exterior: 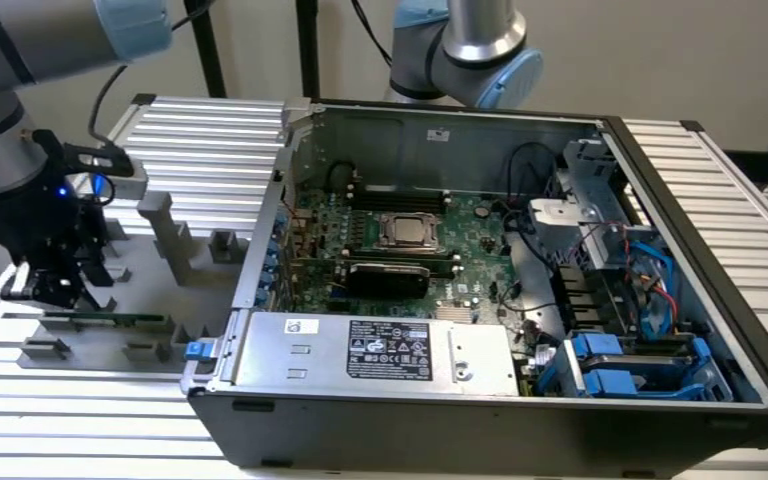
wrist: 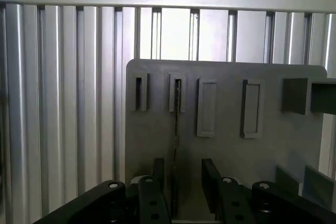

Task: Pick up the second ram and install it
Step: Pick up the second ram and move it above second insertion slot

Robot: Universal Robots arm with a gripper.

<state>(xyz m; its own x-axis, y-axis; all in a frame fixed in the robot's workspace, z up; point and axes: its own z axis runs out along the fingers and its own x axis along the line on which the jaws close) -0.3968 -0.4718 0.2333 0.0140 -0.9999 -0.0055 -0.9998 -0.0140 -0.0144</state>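
The second ram is a thin green stick standing on edge in the grey tray, on the exterior view's left. My gripper hangs over about the middle of the ram. In the wrist view the ram runs edge-on from a tray slot down between my fingers. The gripper is open, with the ram close to one finger and a wider gap to the other. I cannot tell whether that finger touches it.
The open computer case fills the middle and the exterior view's right, with the motherboard and its CPU socket inside. Grey posts and blocks rise from the tray beside my gripper. A second arm's base stands behind the case.
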